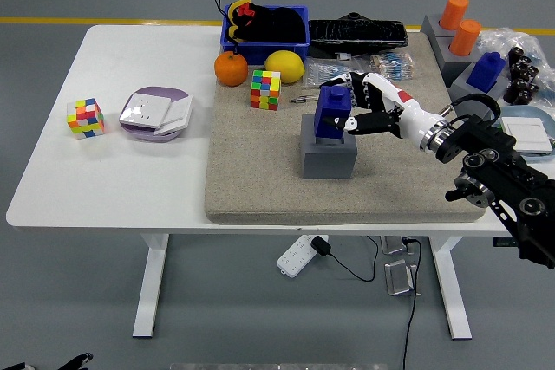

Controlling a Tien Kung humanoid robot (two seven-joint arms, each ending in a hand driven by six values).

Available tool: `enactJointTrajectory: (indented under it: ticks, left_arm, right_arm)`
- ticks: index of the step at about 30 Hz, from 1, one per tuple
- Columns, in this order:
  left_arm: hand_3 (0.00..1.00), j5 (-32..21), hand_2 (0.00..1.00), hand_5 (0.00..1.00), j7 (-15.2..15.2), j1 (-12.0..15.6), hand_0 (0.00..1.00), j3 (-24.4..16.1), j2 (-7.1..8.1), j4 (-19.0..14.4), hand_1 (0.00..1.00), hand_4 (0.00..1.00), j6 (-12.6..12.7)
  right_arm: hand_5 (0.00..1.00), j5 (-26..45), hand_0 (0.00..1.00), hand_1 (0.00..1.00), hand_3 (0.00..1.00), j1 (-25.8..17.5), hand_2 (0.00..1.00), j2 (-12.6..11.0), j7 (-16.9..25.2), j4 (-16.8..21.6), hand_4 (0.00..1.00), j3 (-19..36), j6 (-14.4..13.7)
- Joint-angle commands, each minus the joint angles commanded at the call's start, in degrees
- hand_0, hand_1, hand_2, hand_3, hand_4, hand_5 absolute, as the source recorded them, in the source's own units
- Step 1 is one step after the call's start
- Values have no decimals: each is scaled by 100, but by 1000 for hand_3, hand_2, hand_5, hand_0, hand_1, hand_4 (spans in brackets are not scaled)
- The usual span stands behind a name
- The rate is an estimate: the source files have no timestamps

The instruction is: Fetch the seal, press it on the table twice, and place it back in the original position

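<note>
My right hand [351, 106] is shut on the blue seal [332, 112] and holds it upright right at the top opening of the grey square holder [328, 157] on the beige mat [260, 171]. Whether the seal's base is inside the opening I cannot tell. The arm reaches in from the right edge across the mat. My left arm is mostly out of view, with a small part showing at the bottom left corner.
An orange [231, 68], a lemon [284, 66], a colour cube [265, 89] and a pen [303, 99] lie behind the holder. A blue bin [265, 34] and black tray [357, 33] stand at the back. Grey blocks with orange and blue seals [473, 58] stand at right. Another cube [86, 118] and a purple box [155, 113] lie at left.
</note>
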Motion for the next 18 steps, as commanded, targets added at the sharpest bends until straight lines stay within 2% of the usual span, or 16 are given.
enactJointTrajectory:
  ticks: [5, 8, 13, 18]
  left_arm:
    - [803, -271, 767, 419, -55, -25, 811, 291, 12, -1, 791, 695, -23]
    - [803, -292, 767, 419, -54, -24, 811, 314, 13, 0, 791, 695, -28]
    - [803, -70, 767, 419, 0, -22, 811, 98, 22, 0, 791, 695, -13]
    - [803, -145, 767, 418, -11, -28, 811, 177, 27, 0, 791, 695, -22]
  right_arm:
    - [2, 35, 443, 308, 309, 171, 331, 62, 42, -138, 598, -263, 35]
    - [2, 25, 442, 308, 308, 220, 330, 109, 56, -227, 598, -321, 55]
    - [2, -27, 442, 308, 308, 293, 330, 136, 73, -366, 598, -393, 71]
    - [2, -96, 442, 309, 307, 386, 329, 127, 94, -467, 597, -455, 78]
